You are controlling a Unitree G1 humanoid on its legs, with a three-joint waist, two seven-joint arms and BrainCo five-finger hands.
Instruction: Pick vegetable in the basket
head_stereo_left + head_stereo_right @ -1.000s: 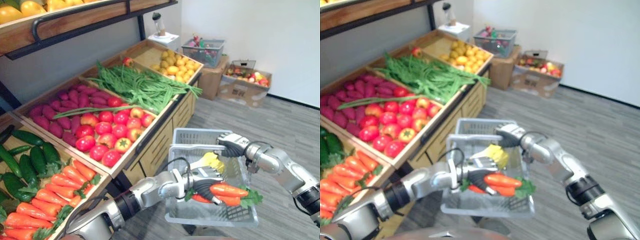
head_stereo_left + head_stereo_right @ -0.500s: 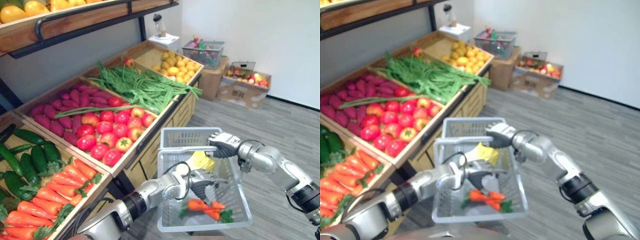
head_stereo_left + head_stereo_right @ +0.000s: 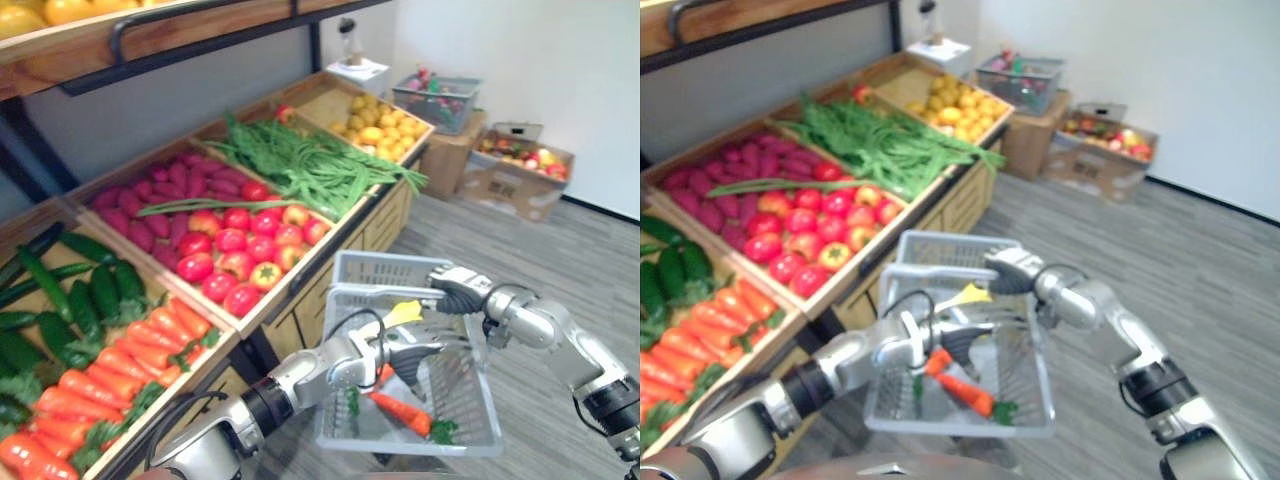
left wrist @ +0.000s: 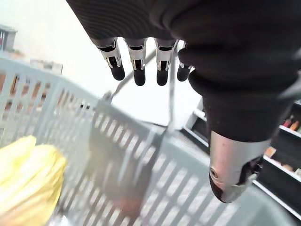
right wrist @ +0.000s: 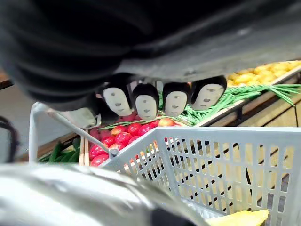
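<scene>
- Right hand [image 3: 455,290]: it comes in from the right, and its fingers [image 5: 146,101] are clenched round the wire handle [image 5: 80,132] of the grey basket [image 3: 385,268]. It holds the basket in the air over the grey floor [image 3: 560,260], just in front of the counter [image 3: 330,270].
- Left hand [image 3: 400,350]: it reaches in from the lower left and sits over the inside of the basket. In the left wrist view its fingers [image 4: 138,66] are extended and the thumb stands apart from them. The hand is released and grasps nothing.
- Task item: a carrot [image 3: 398,408] lies on the basket's mesh bottom, with its green top toward the near rim. A second orange end shows just beside the left hand's fingers. Whether it touches them cannot be determined.
- A yellow item [image 3: 405,313] rests against the far wall inside the basket, between the two hands.
- Counter contents, from the near end to the far end:
  - carrots [image 3: 110,370]
  - cucumbers [image 3: 70,300]
  - tomatoes [image 3: 250,250], with purple vegetables [image 3: 160,200] behind them
  - green beans [image 3: 310,170]
  - yellow fruit [image 3: 375,125]
- Beyond the counter, a second grey basket [image 3: 435,100] stands on a cardboard box. An open box of mixed fruit [image 3: 515,170] sits on the floor by the white wall.
</scene>
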